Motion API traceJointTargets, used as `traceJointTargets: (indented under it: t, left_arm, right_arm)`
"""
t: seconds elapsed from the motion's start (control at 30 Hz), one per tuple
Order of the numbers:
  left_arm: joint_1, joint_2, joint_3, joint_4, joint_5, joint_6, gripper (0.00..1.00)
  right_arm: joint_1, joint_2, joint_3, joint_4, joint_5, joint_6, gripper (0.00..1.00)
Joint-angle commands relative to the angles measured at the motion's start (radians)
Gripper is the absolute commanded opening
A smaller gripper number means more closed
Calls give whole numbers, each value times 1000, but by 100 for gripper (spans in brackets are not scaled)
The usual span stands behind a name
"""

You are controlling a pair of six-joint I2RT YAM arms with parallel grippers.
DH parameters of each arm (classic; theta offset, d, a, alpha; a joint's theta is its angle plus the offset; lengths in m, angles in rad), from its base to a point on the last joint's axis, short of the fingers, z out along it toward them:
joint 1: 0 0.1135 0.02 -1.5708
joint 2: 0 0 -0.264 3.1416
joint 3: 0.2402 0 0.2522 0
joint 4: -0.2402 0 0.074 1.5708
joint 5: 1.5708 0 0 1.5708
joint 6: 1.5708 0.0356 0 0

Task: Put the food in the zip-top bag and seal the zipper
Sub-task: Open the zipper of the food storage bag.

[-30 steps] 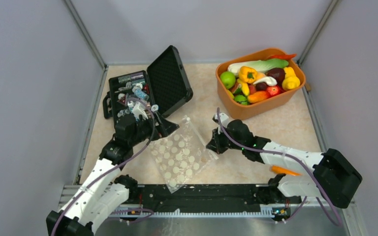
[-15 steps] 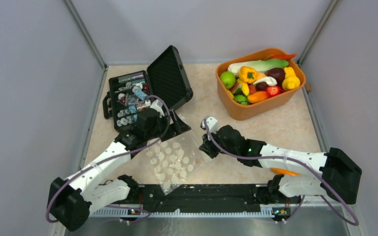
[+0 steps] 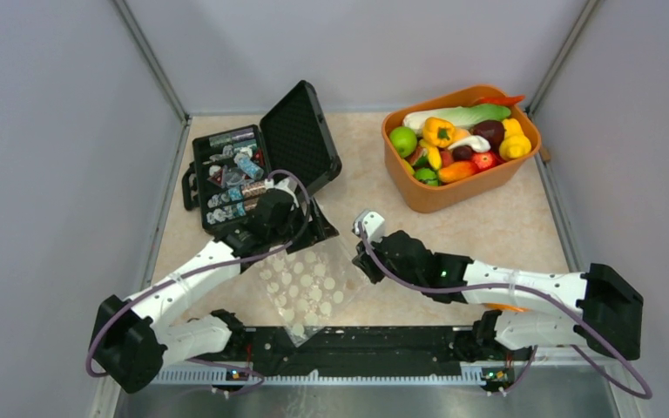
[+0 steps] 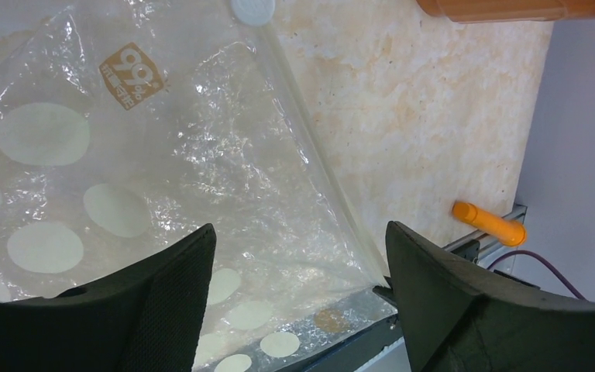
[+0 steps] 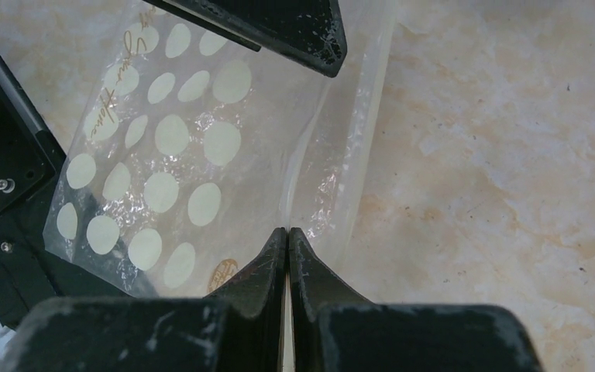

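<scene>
The zip-top bag (image 3: 307, 283), clear with white dots, is spread out over the table between the two arms. My right gripper (image 5: 288, 230) is shut on a fold of the bag (image 5: 201, 155) close to its zipper edge (image 5: 368, 93). My left gripper (image 4: 300, 256) is open and hovers over the bag (image 4: 163, 155) near its far corner; the film shows between the black fingers (image 4: 178, 294), apart from them. In the top view the left gripper (image 3: 314, 228) faces the right gripper (image 3: 361, 252) across the bag's mouth. The food (image 3: 453, 139) fills the orange tub at the back right.
The orange tub (image 3: 427, 198) stands at the back right. A black case (image 3: 300, 144) with its lid up sits at the back left, beside the left arm. An orange stick-shaped piece (image 3: 505, 303) lies by the near rail under the right arm. Grey walls enclose the table.
The left arm has stretched forward and right over the bag's far edge, its jaws narrowing a little. The right gripper has lifted the bag's edge a little; the bag is still spread out.
</scene>
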Motion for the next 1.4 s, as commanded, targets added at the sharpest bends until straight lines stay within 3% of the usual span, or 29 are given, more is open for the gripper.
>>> traceJointTargets:
  t: [0.0,0.33,0.6,0.67,0.7,0.73,0.77,1.1,1.37]
  left_arm:
    - [-12,41,71,1,-21,20,81]
    - [-21,138,153,-53,-29,77,68]
    - [-22,138,160,-65,-13,111,41]
    - [-22,141,157,-68,-11,111,41]
    - [-22,144,156,-68,-10,112,44]
    - [-23,147,155,-68,-13,110,54]
    - [-22,148,155,-65,-10,110,55]
    - [-23,163,168,-64,25,131,34]
    - [-22,169,155,-70,43,137,37]
  right_arm:
    - [22,-6,70,-3,43,-26,0]
    - [54,31,107,-25,94,-76,0]
    - [57,36,127,-63,124,-102,0]
    - [62,38,129,-56,125,-102,0]
    - [66,39,130,-52,123,-102,0]
    - [69,42,130,-47,123,-102,0]
    - [73,46,133,-47,122,-101,0]
    - [95,61,126,-35,166,-93,0]
    - [96,45,101,37,175,-74,0]
